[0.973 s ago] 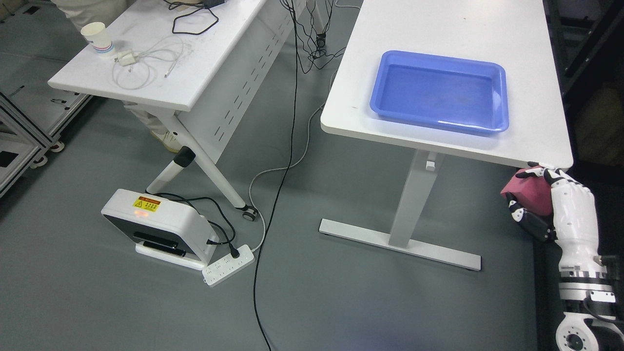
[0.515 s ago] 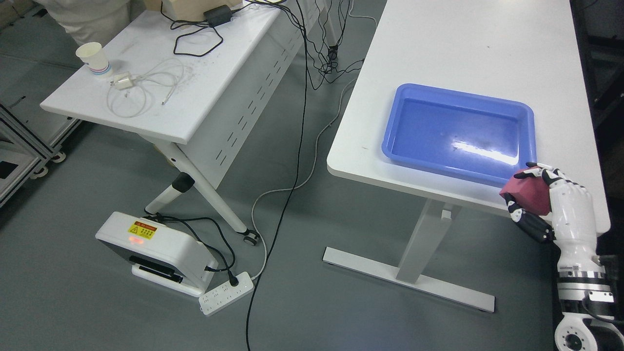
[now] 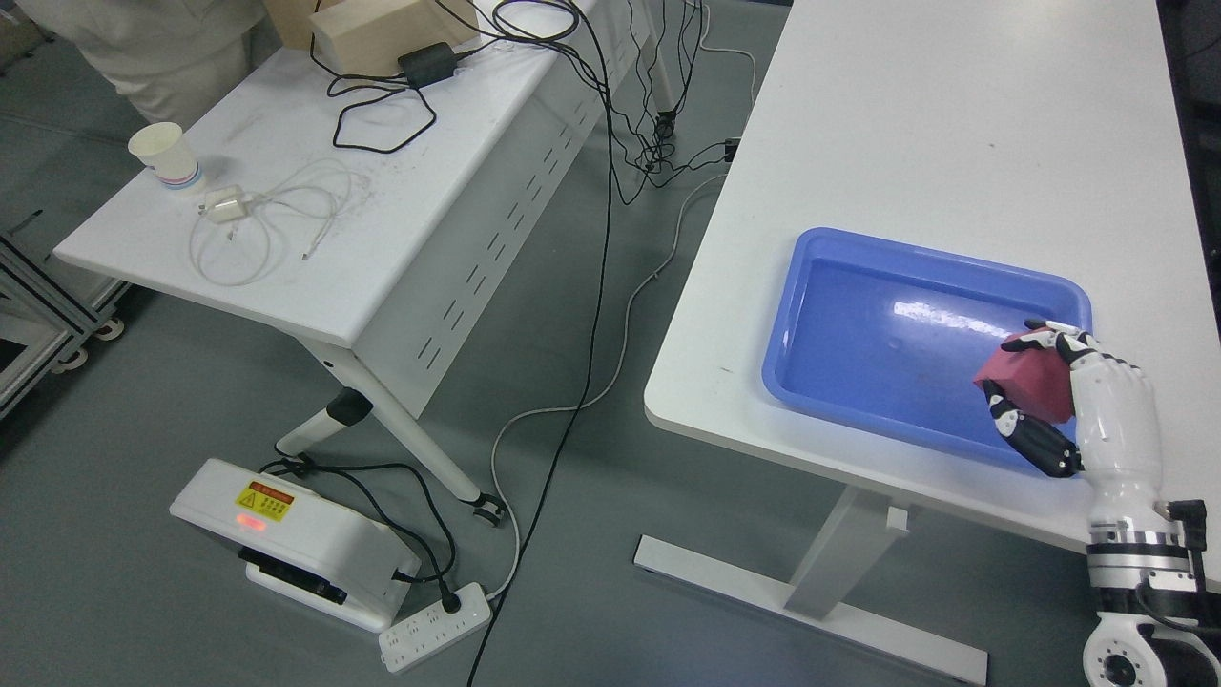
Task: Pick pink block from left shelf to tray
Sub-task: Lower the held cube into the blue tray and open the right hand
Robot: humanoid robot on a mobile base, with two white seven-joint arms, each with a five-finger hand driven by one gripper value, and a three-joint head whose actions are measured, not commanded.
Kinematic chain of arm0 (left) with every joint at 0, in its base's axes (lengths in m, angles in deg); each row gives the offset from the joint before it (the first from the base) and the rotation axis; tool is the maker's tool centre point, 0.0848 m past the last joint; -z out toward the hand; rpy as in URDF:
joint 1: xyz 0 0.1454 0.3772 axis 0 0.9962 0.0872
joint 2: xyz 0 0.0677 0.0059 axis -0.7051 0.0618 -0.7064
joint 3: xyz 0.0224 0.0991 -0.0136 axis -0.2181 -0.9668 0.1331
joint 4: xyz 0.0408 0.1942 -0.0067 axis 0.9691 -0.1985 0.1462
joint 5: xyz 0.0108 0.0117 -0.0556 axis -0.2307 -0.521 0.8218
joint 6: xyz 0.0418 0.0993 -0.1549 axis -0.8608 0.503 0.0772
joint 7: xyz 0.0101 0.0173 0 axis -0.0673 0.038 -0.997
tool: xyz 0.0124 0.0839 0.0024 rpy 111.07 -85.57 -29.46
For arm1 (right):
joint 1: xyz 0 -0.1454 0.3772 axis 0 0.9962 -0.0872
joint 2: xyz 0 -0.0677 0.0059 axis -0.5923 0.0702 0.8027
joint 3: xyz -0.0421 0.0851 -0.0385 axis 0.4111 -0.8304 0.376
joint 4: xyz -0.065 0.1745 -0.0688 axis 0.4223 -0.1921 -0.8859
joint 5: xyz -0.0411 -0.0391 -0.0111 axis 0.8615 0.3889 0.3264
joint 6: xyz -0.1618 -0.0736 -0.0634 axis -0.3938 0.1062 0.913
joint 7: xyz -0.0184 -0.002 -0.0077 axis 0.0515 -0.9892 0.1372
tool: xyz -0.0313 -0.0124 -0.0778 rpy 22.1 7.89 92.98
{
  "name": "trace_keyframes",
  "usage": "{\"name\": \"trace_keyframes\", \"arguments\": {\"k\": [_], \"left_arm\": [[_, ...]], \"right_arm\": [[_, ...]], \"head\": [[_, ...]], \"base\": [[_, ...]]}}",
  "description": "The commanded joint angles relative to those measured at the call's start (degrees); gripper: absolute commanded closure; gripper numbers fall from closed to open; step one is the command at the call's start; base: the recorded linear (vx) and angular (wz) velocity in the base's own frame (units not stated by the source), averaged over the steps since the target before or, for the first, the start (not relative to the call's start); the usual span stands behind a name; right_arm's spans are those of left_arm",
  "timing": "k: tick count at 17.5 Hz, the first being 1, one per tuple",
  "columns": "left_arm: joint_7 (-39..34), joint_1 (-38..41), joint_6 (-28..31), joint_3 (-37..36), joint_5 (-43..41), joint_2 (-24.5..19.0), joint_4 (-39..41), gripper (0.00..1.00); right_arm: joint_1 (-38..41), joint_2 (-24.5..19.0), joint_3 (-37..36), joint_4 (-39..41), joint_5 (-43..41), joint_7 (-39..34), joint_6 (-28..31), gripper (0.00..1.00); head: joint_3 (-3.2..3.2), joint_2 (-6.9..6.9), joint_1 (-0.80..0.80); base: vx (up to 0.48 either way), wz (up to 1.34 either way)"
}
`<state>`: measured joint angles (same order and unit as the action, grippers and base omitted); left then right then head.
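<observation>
One pink block (image 3: pixel 1032 380) sat clutched in the right hand (image 3: pixel 1083 401), over the blue tray (image 3: pixel 839 277)'s right end.

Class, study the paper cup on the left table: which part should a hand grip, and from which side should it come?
Grip the paper cup around its side wall, coming from the table's near-left edge. It stands upright with its mouth open, and the white charger lies beside it, so a sideways wrap suits it best.

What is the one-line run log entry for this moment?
right robot hand: shut on pink block | position: over blue tray, near-right corner | release: not yet | left: out of view
</observation>
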<state>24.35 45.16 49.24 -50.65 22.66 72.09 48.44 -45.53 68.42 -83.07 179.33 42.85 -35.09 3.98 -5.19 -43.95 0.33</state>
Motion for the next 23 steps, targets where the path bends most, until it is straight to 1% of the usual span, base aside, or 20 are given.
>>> {"name": "trace_keyframes", "arguments": {"k": [1, 2, 3, 4, 6, 7, 8, 11, 13, 14, 15, 17, 19, 20, 21, 23], "left_arm": [[0.02, -1.23, -0.03, 0.0, -0.09, -1.0, 1.0, 0.0], [0.02, -1.23, -0.03, 0.0, -0.09, -1.0, 1.0, 0.0], [0.02, -1.23, -0.03, 0.0, -0.09, -1.0, 1.0, 0.0], [0.02, -1.23, -0.03, 0.0, -0.09, -1.0, 1.0, 0.0], [0.02, -1.23, -0.03, 0.0, -0.09, -1.0, 1.0, 0.0], [0.02, -1.23, -0.03, 0.0, -0.09, -1.0, 1.0, 0.0], [0.02, -1.23, -0.03, 0.0, -0.09, -1.0, 1.0, 0.0], [0.02, -1.23, -0.03, 0.0, -0.09, -1.0, 1.0, 0.0], [0.02, -1.23, -0.03, 0.0, -0.09, -1.0, 1.0, 0.0], [0.02, -1.23, -0.03, 0.0, -0.09, -1.0, 1.0, 0.0], [0.02, -1.23, -0.03, 0.0, -0.09, -1.0, 1.0, 0.0], [0.02, -1.23, -0.03, 0.0, -0.09, -1.0, 1.0, 0.0], [0.02, -1.23, -0.03, 0.0, -0.09, -1.0, 1.0, 0.0], [0.02, -1.23, -0.03, 0.0, -0.09, -1.0, 1.0, 0.0], [0.02, -1.23, -0.03, 0.0, -0.09, -1.0, 1.0, 0.0], [0.02, -1.23, -0.03, 0.0, -0.09, -1.0, 1.0, 0.0]], "right_arm": [[0.02, -0.75, 1.59, -0.1, 0.08, -3.73, 0.38, 0.89], [0.02, -1.1, 1.94, -0.1, -0.01, -5.4, 0.38, 0.86], [0.02, -1.28, 2.03, -0.19, -0.1, -7.42, 0.55, 0.79], [0.02, -1.54, 2.04, -0.28, -0.18, -9.27, 0.64, 0.75], [0.02, -1.9, 2.04, -0.37, -1.41, -10.78, 0.91, 0.67], [0.02, -1.9, 2.04, -0.37, -1.94, -10.78, 0.91, 0.61], [0.02, -1.98, 1.95, -0.37, -2.64, -10.78, 1.17, 0.47], [0.02, -1.9, 1.42, -0.37, -5.36, -10.78, 2.66, 0.27], [0.11, -1.9, 1.33, -0.37, -8.69, -10.69, 3.36, 0.16], [0.11, -1.98, 1.25, -0.37, -11.93, -10.69, 3.54, 0.12], [0.11, -1.99, 0.9, -0.37, -15.18, -10.69, 3.63, 0.11], [-0.06, -1.99, 0.02, -0.37, -18.54, -10.52, 4.07, 0.11], [-0.15, -1.81, -0.16, -0.37, -18.9, -10.43, 3.72, 0.0], [-0.07, -1.9, -0.16, -0.37, -19.43, -10.25, 3.46, 0.0], [-0.06, -1.98, -0.42, -0.37, -21.78, -10.17, 3.37, 0.0], [0.02, -2.25, -1.82, -0.37, -31.16, -10.17, 3.72, 0.0]], "head": [[0.0, 0.0, 0.0], [0.0, 0.0, 0.0], [0.0, 0.0, 0.0], [0.0, 0.0, 0.0], [0.0, 0.0, 0.0], [0.0, 0.0, 0.0], [0.0, 0.0, 0.0], [0.0, 0.0, 0.0], [0.0, 0.0, 0.0], [0.0, 0.0, 0.0], [0.0, 0.0, 0.0], [0.0, 0.0, 0.0], [0.0, 0.0, 0.0], [0.0, 0.0, 0.0], [0.0, 0.0, 0.0], [0.0, 0.0, 0.0]], "base": [[0.217, 0.04], [0.168, 0.04], [0.168, 0.04], [0.162, 0.07], [0.163, 0.07], [0.165, 0.07], [0.117, 0.07], [0.103, 0.06], [0.07, 0.05], [0.058, 0.04], [0.04, 0.02], [0.02, 0.0], [0.0, 0.0], [0.0, 0.0], [0.0, 0.0], [0.0, 0.0]]}}
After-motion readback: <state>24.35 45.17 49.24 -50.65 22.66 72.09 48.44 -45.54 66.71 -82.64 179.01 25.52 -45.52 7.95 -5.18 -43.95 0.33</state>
